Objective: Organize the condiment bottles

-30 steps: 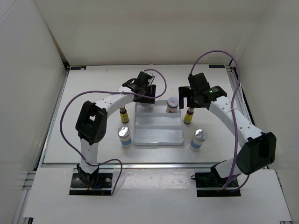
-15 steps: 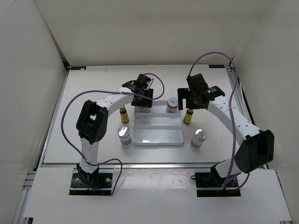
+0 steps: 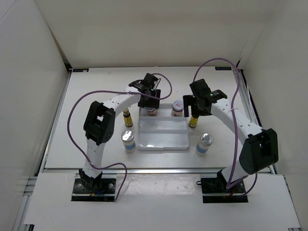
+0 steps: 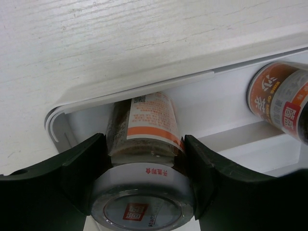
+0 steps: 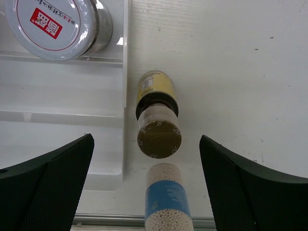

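Squarely inside left gripper (image 4: 143,161), squat jar (image 4: 147,120)

Bright, even light casts only soft shadows (the near jaws blur in both wrist views).

Mid-tabletop, the left jar (image 4: 147,130), squat and pale with a red-marked lid, sits clamped between the left jaws; its twin, the right jar (image 3: 177,108), stands beside it. The left bottle (image 3: 127,118) and right bottle (image 3: 194,120), slim, dark and yellow-labelled, flank them upright. The left shaker (image 3: 128,141) and right shaker (image 3: 204,143), white and silver-capped, stand closer to the near edge.
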